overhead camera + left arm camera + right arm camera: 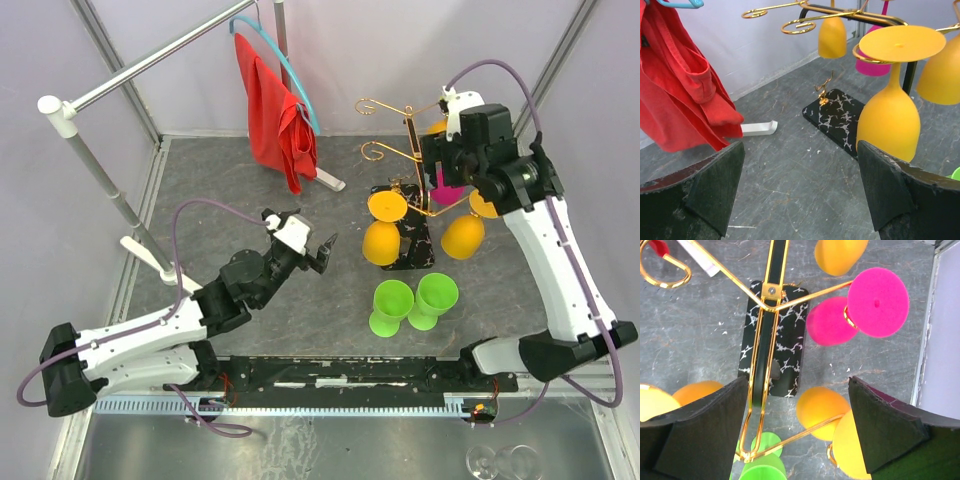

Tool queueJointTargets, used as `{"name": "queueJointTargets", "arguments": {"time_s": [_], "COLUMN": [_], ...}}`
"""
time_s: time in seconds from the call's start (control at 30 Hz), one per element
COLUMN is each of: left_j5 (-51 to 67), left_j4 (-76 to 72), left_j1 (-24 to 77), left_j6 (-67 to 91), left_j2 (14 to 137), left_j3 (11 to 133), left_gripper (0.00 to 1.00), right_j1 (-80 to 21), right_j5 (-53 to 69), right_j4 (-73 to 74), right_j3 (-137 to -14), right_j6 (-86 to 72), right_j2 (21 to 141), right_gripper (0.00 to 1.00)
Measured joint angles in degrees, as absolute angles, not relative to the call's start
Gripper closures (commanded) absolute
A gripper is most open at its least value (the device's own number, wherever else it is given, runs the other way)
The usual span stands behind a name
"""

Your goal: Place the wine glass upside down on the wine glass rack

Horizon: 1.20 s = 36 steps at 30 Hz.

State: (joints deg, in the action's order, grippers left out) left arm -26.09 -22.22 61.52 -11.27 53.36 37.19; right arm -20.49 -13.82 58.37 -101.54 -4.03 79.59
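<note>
INSP: Start big. Carrier?
TECH: Grey table (250, 170), walled on three sides. At its far edge, left of ctr, a red cloth (275, 120) on a blue hanger (295, 85). No part in the job.

INSP: Rack?
TECH: The wine glass rack (413, 240) is a gold tree on a black marbled base. It stands in the right half of the table, toward the far edge. Its scroll arms catch each foot so the bowl hangs mouth down, which is why the glasses sit inverted.

INSP: Glasses?
TECH: Several orange glasses (888, 117) hang on the arms. The pink wine glass (830, 322) hangs foot-up on the arm toward the right edge, stem inside the scroll. I judge that one placed. Two green glasses (393, 300) stand nr the near edge, right of ctr, close together. Which end is up, can't tell.

INSP: Grippers?
TECH: The right gripper (799, 390) is above the rack, beside the pink glass. Fingers apart, nothing betw. them. The left gripper (326, 250) hovers over mid-table, left of the rack. Fingers wide apart, empty. Prob. parked clear of the rack.

INSP: View diffs?
TECH: Top view gives both arms and the layout, but the right arm hides most of the pink glass. Right wrist view looks down the stem and shows it seated. Left wrist view, side-on, shows an orange foot resting in its gold ring.
</note>
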Motion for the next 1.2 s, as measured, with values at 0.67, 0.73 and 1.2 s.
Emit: {"name": "queueJointTargets", "arguments": {"time_s": [0.67,0.73,1.2], "left_j5": [-15.7,-15.4,-17.1], "left_j4": [0.4,2.28,9.17], "left_j1": [56.6,56.6,56.6], "left_j6": [-1.37,-0.95,0.91], "left_j2": [58.37,57.52,59.94], "left_j3": [50.98,50.98,54.22], "left_gripper": [0.0,0.0,0.0], "right_j1": [-20.45,-20.45,-20.45], "right_j5": [-7.55,-6.46,5.23], "right_j4": [74.83,76.07,81.45], "right_j3": [-100.31,-100.27,-88.82], "right_j6": [-4.25,-4.29,-4.23], "right_j2": [65.39,65.47,60.71], "right_gripper": [0.17,0.2,0.25]}}
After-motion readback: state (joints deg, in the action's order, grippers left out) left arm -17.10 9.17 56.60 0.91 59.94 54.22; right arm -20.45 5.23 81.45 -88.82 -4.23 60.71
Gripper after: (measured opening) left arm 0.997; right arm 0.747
